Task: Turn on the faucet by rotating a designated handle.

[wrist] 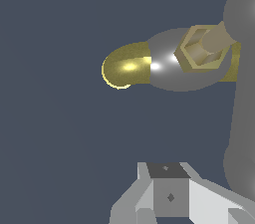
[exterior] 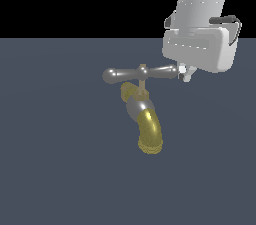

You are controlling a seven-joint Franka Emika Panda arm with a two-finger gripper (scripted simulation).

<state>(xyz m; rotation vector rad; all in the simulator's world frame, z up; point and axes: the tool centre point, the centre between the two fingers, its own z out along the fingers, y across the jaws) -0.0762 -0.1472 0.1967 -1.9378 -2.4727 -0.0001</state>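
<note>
Gripper [exterior: 186,73] of mine hangs at the tip of the handle [exterior: 141,73], at the end that points toward the exterior view's right; the fingertips look to be touching or all but touching that rounded bulb, though I cannot make out the contact for certain. How far my jaws stand apart I cannot tell: the exterior view shows only a small pale tip below the white body, and the wrist view shows finger parts near the picture's edge without a clear gap. I do not seem to hold anything. The faucet [exterior: 142,119] stands out on the dark grey floor, away from any edge I can see, with its brass-ended spout curving down toward the camera in the exterior view. Its handle rides on a thin brass stem above the body, and its long axis lies level, running across the exterior view from left to right. So the handle stretches away from me toward the exterior view's left, its near arm at my fingers, its far arm well beyond the stem. In the wrist view the faucet body [wrist: 174,61] shows with the brass nut, and the handle's grey arm [wrist: 241,118] blurs past close by. As I judge it, the turn calls for a sideways push on this near bulb, square to the bar, so it swings about the stem.
</note>
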